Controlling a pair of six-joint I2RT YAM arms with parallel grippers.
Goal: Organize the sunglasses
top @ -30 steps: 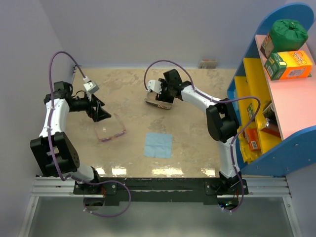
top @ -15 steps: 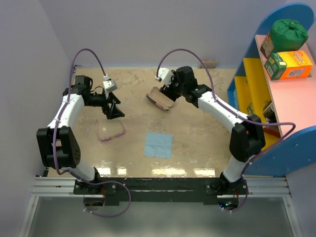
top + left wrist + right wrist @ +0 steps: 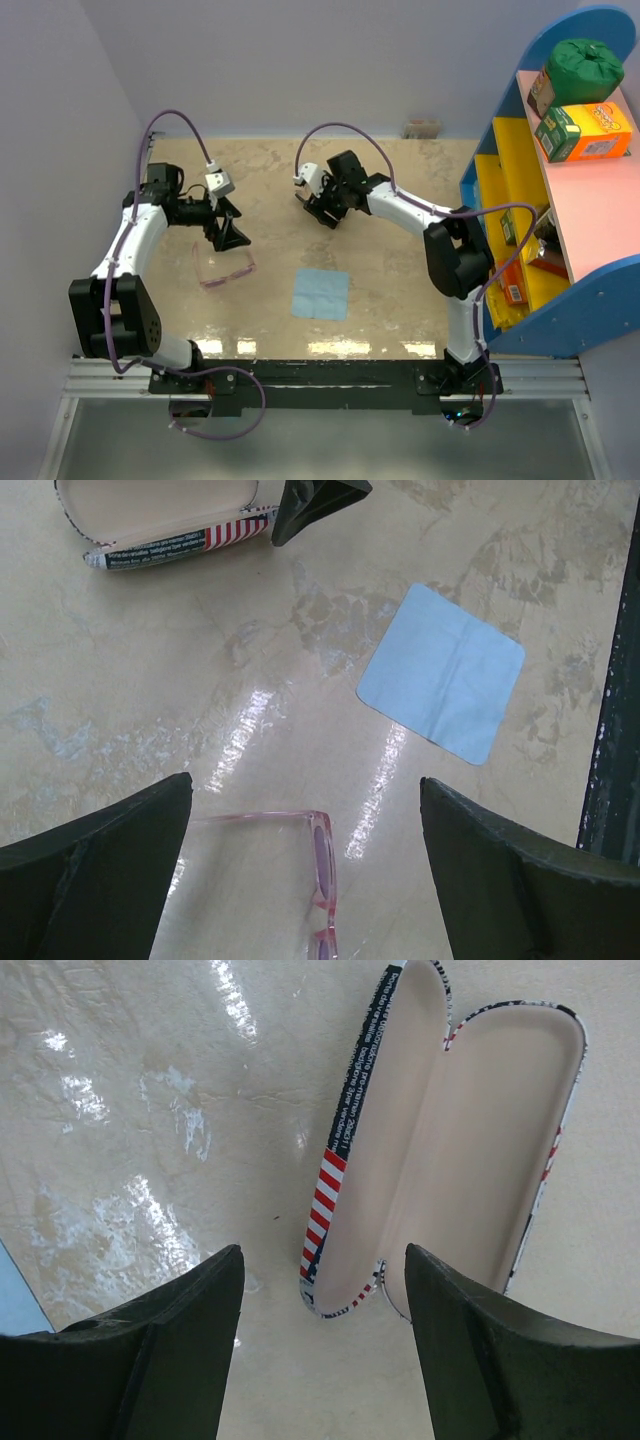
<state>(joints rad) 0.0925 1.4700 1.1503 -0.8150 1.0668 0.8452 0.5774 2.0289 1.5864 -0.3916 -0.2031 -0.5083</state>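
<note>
Right arm's elbow has pulled in since the last frame. The case looked tipped up off the table then; now it's flat and mostly hidden under the arm in the top view. Left arm barely shifted. Sunglasses and cloth haven't moved.

Right gripper [image 3: 322,1260]: fingers spread, nothing pinched, poised over the near end of the case [image 3: 470,1150]. Case lies open, cream lining up.

Left gripper [image 3: 305,782]: fingers fully spread and empty, hanging above the sunglasses [image 3: 320,865].

Sunglasses sit flat on the left part of the table [image 3: 400,290], left of the blue cloth [image 3: 443,670] and well apart from the case. Only one lens, part of the other and one arm show in the left wrist view.

Surface: glossy beige marbled top, with glare patches along the near edge and streaks in both wrist views. Metal rail [image 3: 320,375] at the front carries both bases.

Room: pale lavender walls [image 3: 300,60] behind and on the left. On the right is a blue-sided shelf [image 3: 590,190] with yellow and pink boards, holding a green bag [image 3: 583,65] and an orange-green box [image 3: 585,133].
</note>
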